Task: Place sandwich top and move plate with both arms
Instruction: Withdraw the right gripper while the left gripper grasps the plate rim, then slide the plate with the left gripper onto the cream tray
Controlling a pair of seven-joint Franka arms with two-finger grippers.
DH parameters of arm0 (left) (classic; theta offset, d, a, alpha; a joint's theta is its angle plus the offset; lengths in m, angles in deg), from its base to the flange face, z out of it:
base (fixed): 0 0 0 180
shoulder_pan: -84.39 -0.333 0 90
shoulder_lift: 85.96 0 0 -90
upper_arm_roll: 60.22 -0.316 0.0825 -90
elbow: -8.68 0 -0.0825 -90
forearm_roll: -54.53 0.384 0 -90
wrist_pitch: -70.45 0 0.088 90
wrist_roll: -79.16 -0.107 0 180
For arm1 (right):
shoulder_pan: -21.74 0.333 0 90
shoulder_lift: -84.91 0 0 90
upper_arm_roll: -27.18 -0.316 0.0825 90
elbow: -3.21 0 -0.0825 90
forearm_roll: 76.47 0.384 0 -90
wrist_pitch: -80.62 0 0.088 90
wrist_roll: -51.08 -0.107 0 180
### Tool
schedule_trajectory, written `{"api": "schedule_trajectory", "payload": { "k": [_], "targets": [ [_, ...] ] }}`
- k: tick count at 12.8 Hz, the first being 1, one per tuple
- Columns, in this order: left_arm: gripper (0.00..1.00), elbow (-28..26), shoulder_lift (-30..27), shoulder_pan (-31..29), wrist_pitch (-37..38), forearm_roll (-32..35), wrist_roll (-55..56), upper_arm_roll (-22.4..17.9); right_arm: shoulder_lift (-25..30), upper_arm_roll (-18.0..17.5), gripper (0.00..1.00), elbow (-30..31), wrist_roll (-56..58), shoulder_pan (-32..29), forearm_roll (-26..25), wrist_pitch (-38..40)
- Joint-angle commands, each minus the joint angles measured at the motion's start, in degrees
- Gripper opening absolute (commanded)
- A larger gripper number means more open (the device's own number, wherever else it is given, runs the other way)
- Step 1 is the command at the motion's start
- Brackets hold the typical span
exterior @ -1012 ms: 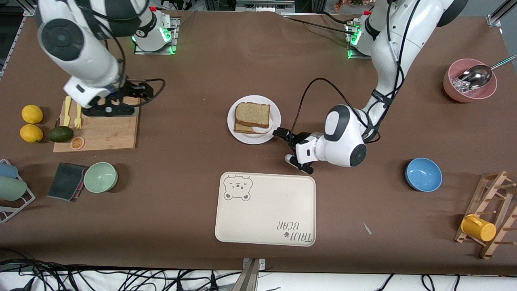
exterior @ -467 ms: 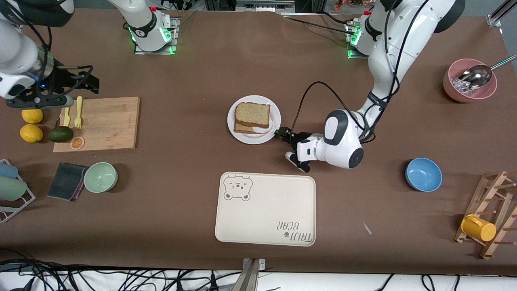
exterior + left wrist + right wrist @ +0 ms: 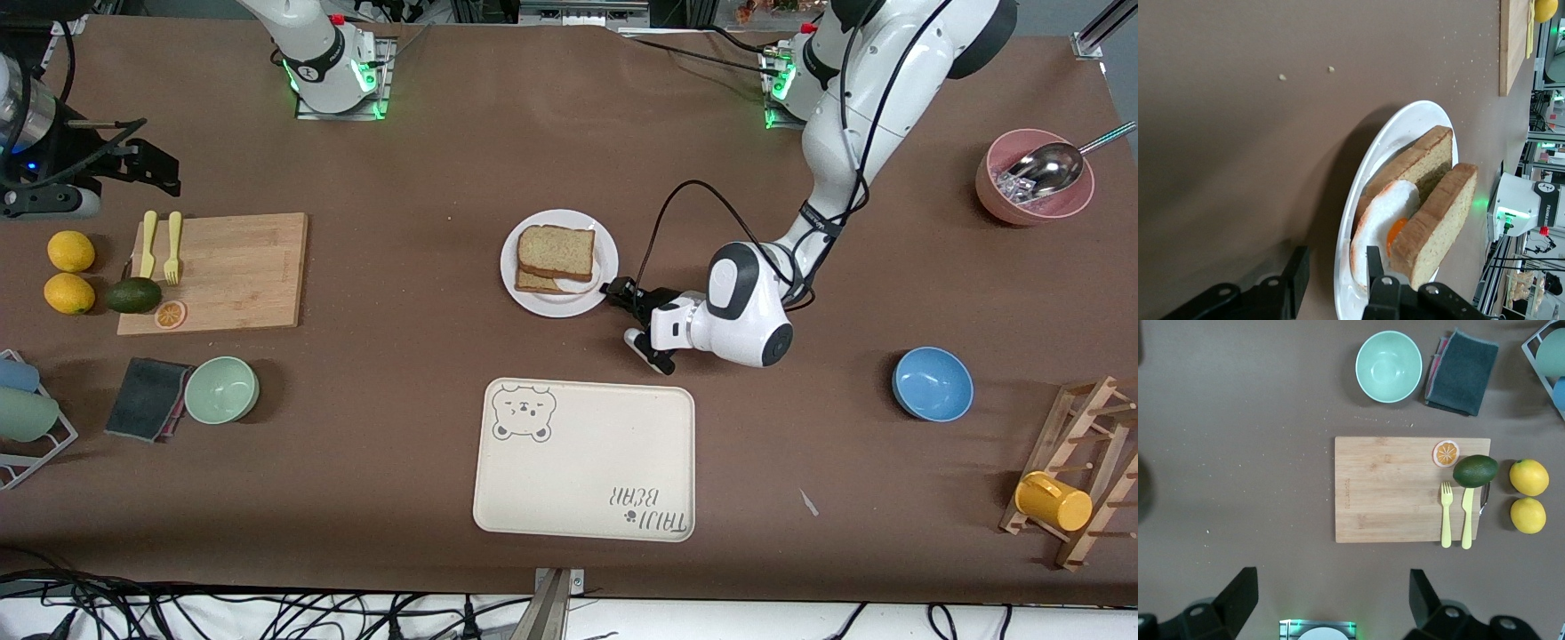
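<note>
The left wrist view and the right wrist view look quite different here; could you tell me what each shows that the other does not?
Only the left wrist view shows the plate, the sandwich top leaning over the fried egg, and the left gripper with its fingers on either side of the plate's rim. Only the right wrist view shows the green bowl, dark cloth, avocado and the open right gripper. Both show the cutting board, yellow cutlery and a lemon.

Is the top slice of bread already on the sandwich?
Yes. The top slice lies over the egg and lower slice on the plate.
</note>
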Motion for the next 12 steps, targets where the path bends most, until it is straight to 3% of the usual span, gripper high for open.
{"api": "schedule_trajectory", "payload": {
  "k": [1,5,7,12],
  "targets": [
    [0.22,-0.89,0.19,0.31,-1.11,-2.31,-2.72,0.05,-1.03,-0.28,1.00,-1.54,-0.10,-0.14,1.34,1.07],
    [0.14,-0.89,1.07,1.80,-2.51,-2.40,-2.72,0.05,-1.38,-0.02,1.00,-1.63,-0.88,-0.06,3.54,0.28],
    [0.02,-0.80,1.07,1.81,-2.51,-2.75,-2.72,0.05,-1.38,-0.02,1.00,-1.63,-2.65,0.03,3.98,0.28],
    [0.00,-0.01,-1.03,-2.04,2.48,-2.49,-2.81,0.14,-1.74,0.33,1.00,-1.63,-2.30,0.03,4.07,0.28]
  ]
}}
